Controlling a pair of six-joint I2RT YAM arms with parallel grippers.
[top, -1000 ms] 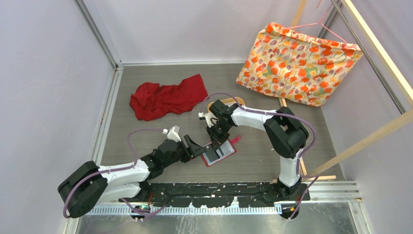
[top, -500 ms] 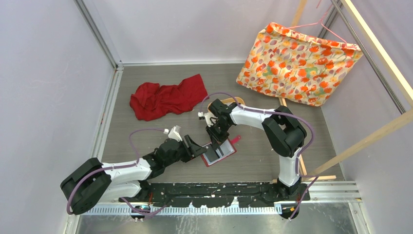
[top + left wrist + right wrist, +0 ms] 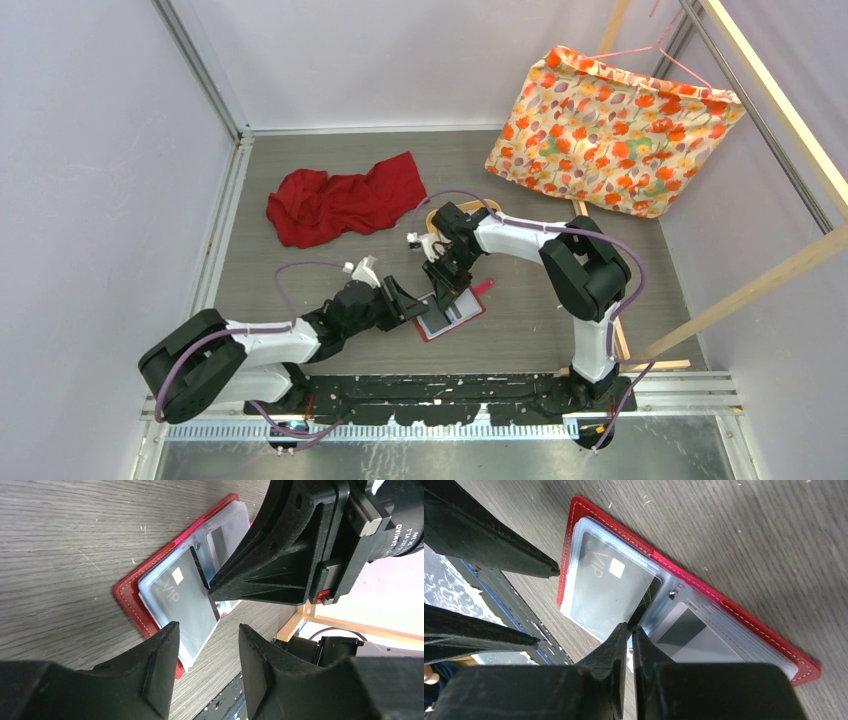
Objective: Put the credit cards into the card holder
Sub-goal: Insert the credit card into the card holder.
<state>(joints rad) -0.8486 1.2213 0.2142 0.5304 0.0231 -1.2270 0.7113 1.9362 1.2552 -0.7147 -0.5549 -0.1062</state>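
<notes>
Lying open and flat on the table: the card holder [image 3: 128, 591], clear sleeves facing up. Sitting in the card holder's half on the left-arm side: a dark VIP credit card [image 3: 609, 590], mostly under the clear sleeve, 1 dark corner showing bare by the fold. Resting in the other half: a second credit card [image 3: 689, 635] with a dark stripe.

Touching the VIP credit card's edge at the card holder's fold: the right gripper [image 3: 630, 630], fingers nearly together, only a thin slit between. Cannot tell whether pinching the card or merely nudging it. Poised at the card holder's outer edge: the left gripper [image 3: 207, 627], standing partly wide, gripping nothing.

Probably risking here:
- dragging the card back out if the tips are gripping it on withdrawal;
- sliding the unpinned card holder across the wood;
- buckling the soft sleeve with an off-line push;
- knocking 2 grippers together, both crowding over the card holder.

Lying well beyond the card holder: a red cloth [image 3: 345, 200], a tan tray [image 3: 484, 207] half hidden behind the right arm, and a floral bag [image 3: 610, 135] hanging farther off. Blocking the sleeve: only the fingers themselves.
</notes>
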